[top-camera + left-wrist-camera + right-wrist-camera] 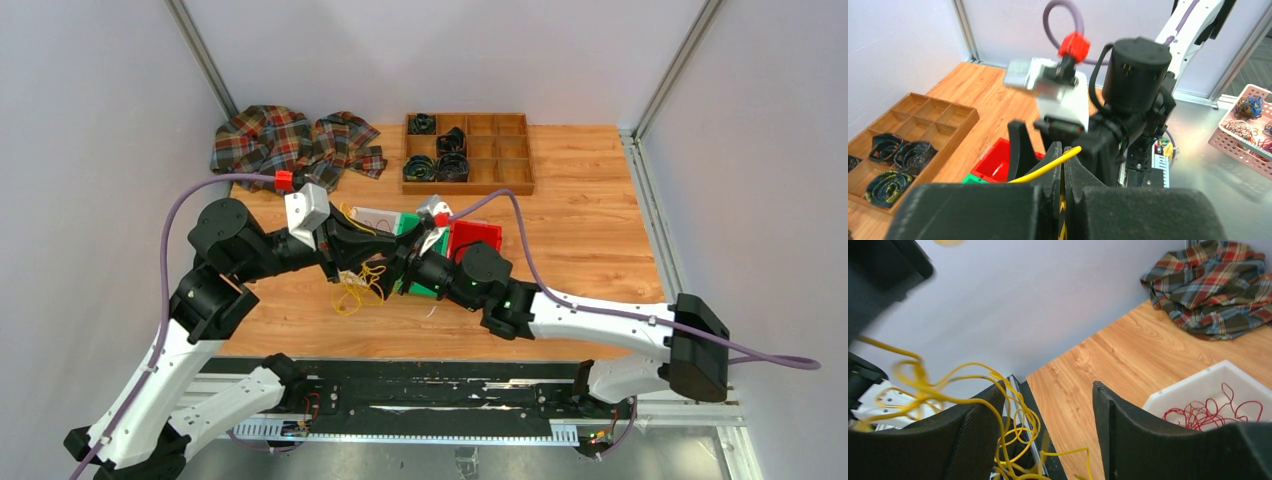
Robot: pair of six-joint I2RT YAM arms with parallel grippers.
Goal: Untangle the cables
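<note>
Yellow cables (357, 288): thin, glossy and string-like, curled into many loose loops. It is one bundle, hanging between the two grippers in the middle of the table, and its lowest loops hang well above the wood.
Left gripper (1063, 154): matte black plastic fingers pressed together, with one yellow strand pinched between them.
Right gripper (1048, 390): two flat black fingers with a fine grainy surface, standing wide apart with yellow strands between them. Yellow loops lie across the outer side of one finger; I cannot tell whether they touch it.
Red cables (1208, 410): thin, one loose tangle, lying inside the white bin (1198, 385).
Bins: three rectangular ones of hard plastic, white, red (478, 238) and green (420, 290), close together under the grippers.
Wooden tray (515, 152): twelve square compartments, and four of them hold black coiled bands (452, 168).
Plaid cloth (290, 145): one soft, crumpled piece at the far left of the table (590, 230).
Table: wood-grain top.
</note>
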